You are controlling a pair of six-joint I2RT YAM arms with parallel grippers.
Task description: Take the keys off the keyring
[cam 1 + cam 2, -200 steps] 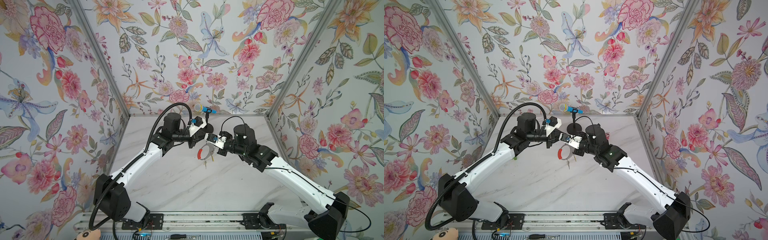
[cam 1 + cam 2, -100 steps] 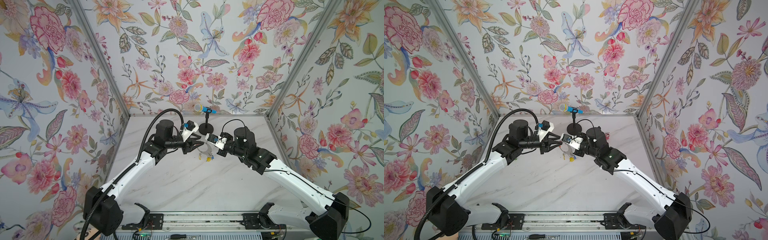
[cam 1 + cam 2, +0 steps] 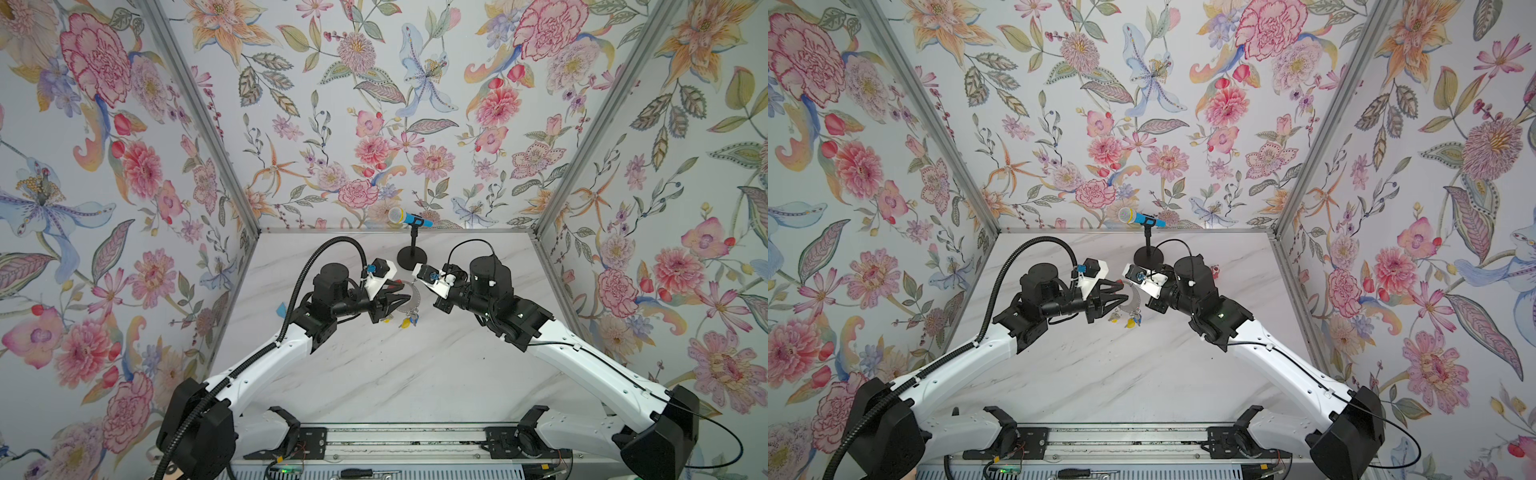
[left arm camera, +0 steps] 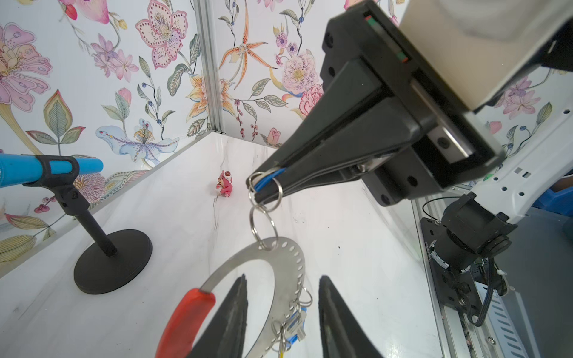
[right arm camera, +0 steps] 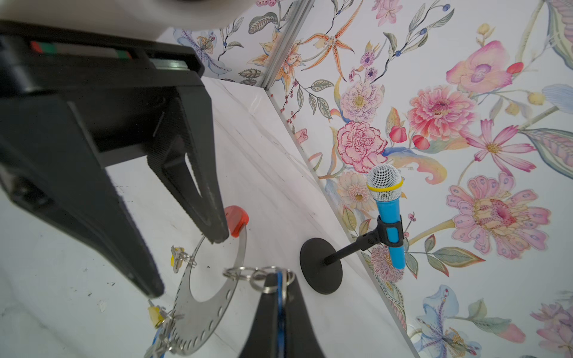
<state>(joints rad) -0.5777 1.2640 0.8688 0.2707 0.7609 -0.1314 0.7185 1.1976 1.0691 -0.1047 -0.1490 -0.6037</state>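
My right gripper is clamped tight on what looks like a blue tag. Small split rings hang from its tips and carry the keyring just below. My left gripper stands part open and holds nothing: one finger sits inside the hoop, one outside, with the band between them. The keys dangle off that band beside the outer finger. The red sleeve is next to the inner one.

keys too small to count in both top views, keyring cut by l wrist view edge
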